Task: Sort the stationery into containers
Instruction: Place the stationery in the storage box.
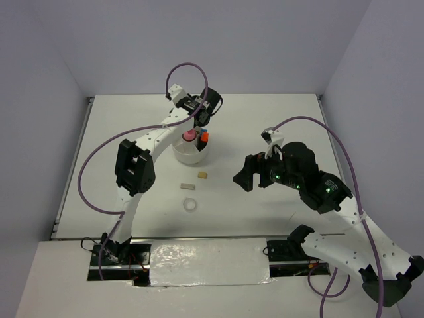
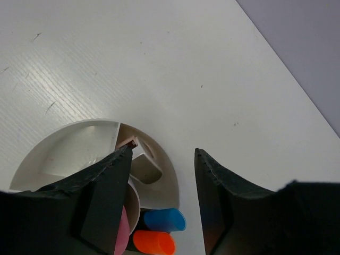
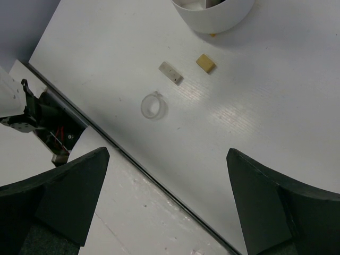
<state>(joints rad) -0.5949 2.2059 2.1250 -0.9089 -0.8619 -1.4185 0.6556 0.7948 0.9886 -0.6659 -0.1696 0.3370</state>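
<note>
Two erasers [image 1: 202,175] [image 1: 186,185] and one tape ring [image 1: 191,205] are lying outside the single tub [image 1: 187,158], which is holding one pink tube [image 2: 123,234] and two markers [image 2: 164,219] [image 2: 154,241]. The left gripper [image 2: 162,154] and right gripper [image 3: 167,154] are both gaping wide.

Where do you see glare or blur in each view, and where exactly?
Top external: even light, glare on the shiny sheet at the near edge. Left wrist: the fingers of the left gripper look dark and soft; a sheen streaks the table. Right wrist: a bright sheen lies on the table near the tan eraser; the tape ring is sharp.
</note>
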